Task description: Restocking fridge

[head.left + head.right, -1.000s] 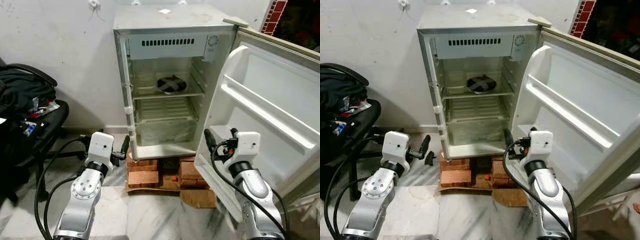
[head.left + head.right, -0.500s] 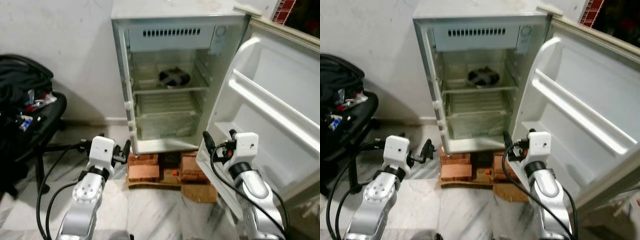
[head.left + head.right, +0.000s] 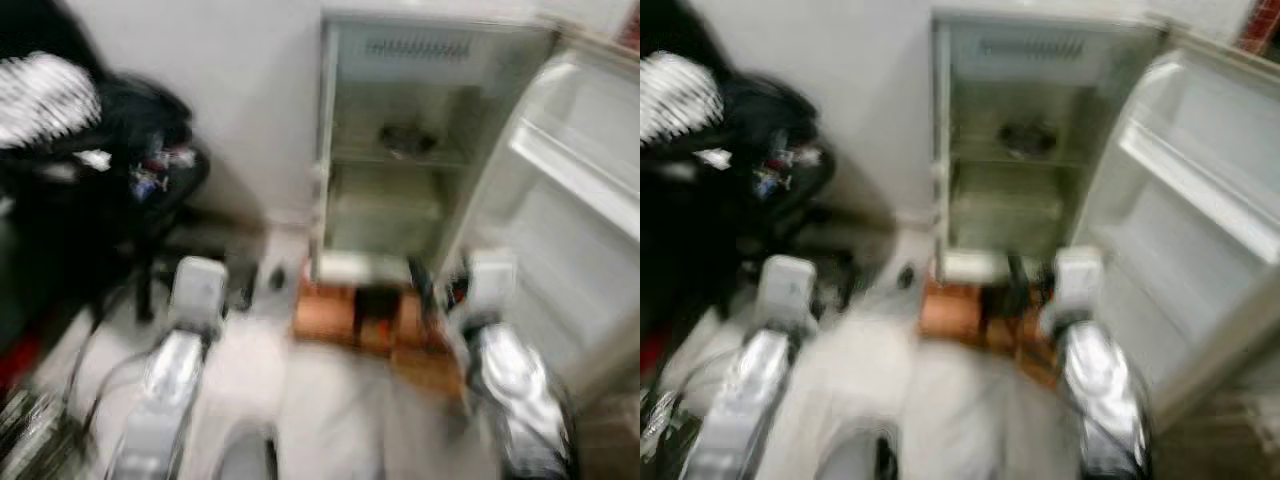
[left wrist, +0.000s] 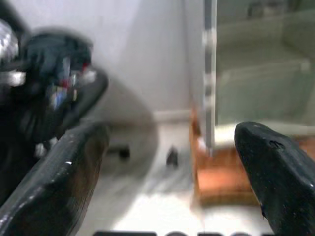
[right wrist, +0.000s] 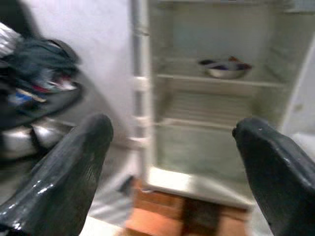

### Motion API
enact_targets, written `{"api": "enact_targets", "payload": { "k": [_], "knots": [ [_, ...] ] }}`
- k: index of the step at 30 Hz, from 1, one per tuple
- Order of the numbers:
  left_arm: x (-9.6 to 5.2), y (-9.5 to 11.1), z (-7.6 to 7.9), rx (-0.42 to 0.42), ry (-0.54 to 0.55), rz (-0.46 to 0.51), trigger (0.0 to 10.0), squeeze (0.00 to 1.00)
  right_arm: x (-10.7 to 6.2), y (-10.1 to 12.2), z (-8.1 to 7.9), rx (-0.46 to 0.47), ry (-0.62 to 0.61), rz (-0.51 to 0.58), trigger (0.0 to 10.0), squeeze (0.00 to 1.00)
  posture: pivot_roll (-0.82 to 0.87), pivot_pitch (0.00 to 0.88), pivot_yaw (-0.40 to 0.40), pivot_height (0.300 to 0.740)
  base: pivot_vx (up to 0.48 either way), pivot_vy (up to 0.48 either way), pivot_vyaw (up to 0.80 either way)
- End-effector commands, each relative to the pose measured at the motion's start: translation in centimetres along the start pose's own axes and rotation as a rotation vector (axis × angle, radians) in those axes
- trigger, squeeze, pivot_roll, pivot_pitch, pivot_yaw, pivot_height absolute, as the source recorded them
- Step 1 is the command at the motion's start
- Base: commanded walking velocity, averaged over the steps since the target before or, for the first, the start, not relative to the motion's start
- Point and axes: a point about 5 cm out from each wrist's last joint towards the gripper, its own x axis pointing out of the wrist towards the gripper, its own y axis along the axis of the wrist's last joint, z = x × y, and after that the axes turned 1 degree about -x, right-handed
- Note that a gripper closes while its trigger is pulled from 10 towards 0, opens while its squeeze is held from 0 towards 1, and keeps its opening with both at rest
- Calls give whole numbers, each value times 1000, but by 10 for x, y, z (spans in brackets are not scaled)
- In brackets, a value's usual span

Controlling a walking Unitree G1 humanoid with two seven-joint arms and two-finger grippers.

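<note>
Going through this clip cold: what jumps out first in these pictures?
The small fridge standing wide open against the white wall, its door swung to the robot's right, with a single bowl on the upper shelf. It sits raised on bricks. To the left a black chair is piled with clutter, and both tools, left and right, are open and empty; the head views are blurred.

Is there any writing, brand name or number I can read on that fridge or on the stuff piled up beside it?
None can be read.
Fridge: no legible word or number; the head views are blurred.
Round dial at its top corner: any marks are too blurred to read.
Pile of things on the chair: coloured patches, no readable text.
Bowl on the shelf: no writing visible.
</note>
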Motion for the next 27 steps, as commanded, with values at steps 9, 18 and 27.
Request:
{"api": "enact_targets", "payload": {
  "k": [9, 18, 27],
  "knots": [
    [9, 21, 4, -11, -52, 84, 10000, 0, 2, 3, 2, -3, -17, 17, 10000, 0, 51, 0, -2, 740, 0, 0, 0],
    [8, 18, 5, -1, -71, 70, 10000, 0, -1, -1, -1, -7, -22, 13, 10000, 0, 52, 0, -2, 740, 286, -227, 0],
    [10, 19, 6, 20, -87, 76, 10000, 0, 6, 6, 5, -8, -40, 39, 10000, 0, 51, 0, 1, 740, 397, -262, 0]
  ]
}}
